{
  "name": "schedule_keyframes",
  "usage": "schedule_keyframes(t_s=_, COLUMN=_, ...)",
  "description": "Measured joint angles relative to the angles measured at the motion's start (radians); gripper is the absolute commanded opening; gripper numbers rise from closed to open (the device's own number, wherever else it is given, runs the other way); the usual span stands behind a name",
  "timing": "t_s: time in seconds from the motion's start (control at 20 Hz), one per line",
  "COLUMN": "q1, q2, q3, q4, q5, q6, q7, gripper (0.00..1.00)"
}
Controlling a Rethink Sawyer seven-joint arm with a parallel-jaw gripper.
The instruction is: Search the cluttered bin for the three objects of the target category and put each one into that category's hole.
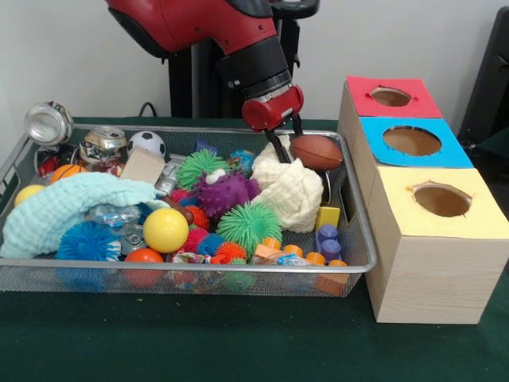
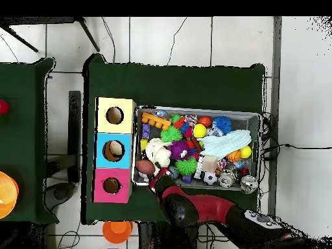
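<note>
The bin (image 1: pixel 199 267) is a wide silver wire-mesh basket full of toys; it also shows in the overhead view (image 2: pixel 194 109). My gripper (image 1: pixel 288 142) hangs low over the bin's back right corner with its fingers apart. It sits just left of a brown toy football (image 1: pixel 318 151) and above a cream cloth (image 1: pixel 290 192). I cannot tell whether it touches the football. A wooden box (image 1: pixel 421 270) stands right of the bin with a red hole (image 1: pixel 390 97), a blue hole (image 1: pixel 412 141) and a yellow hole (image 1: pixel 441 199). In the overhead view my gripper (image 2: pixel 157 175) is beside the football (image 2: pixel 145 166).
The bin holds a yellow ball (image 1: pixel 165 229), green (image 1: pixel 249 223) and purple (image 1: pixel 227 193) spiky balls, a pale blue cloth (image 1: pixel 71 207), a soccer ball (image 1: pixel 146 143) and crushed cans (image 1: pixel 105 142). An orange cup (image 2: pixel 117 230) lies off the table.
</note>
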Motion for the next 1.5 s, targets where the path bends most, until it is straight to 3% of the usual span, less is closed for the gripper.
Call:
schedule_keyframes(t_s=0.5, q1=0.089, q2=-0.050, q3=-0.115, q4=-0.023, q5=0.000, q6=-0.055, q7=0.000, gripper=1.00)
schedule_keyframes(t_s=0.75, q1=0.175, q2=-0.069, q3=-0.216, q4=-0.040, q5=0.019, q6=-0.111, q7=0.000, gripper=1.00)
schedule_keyframes(t_s=1.1, q1=0.269, q2=-0.081, q3=-0.295, q4=-0.051, q5=0.026, q6=-0.146, q7=0.000, gripper=1.00)
schedule_keyframes(t_s=1.15, q1=0.281, q2=-0.082, q3=-0.304, q4=-0.056, q5=0.026, q6=-0.146, q7=0.000, gripper=0.00)
schedule_keyframes(t_s=1.5, q1=0.373, q2=-0.071, q3=-0.395, q4=-0.119, q5=0.060, q6=-0.228, q7=0.000, gripper=0.00)
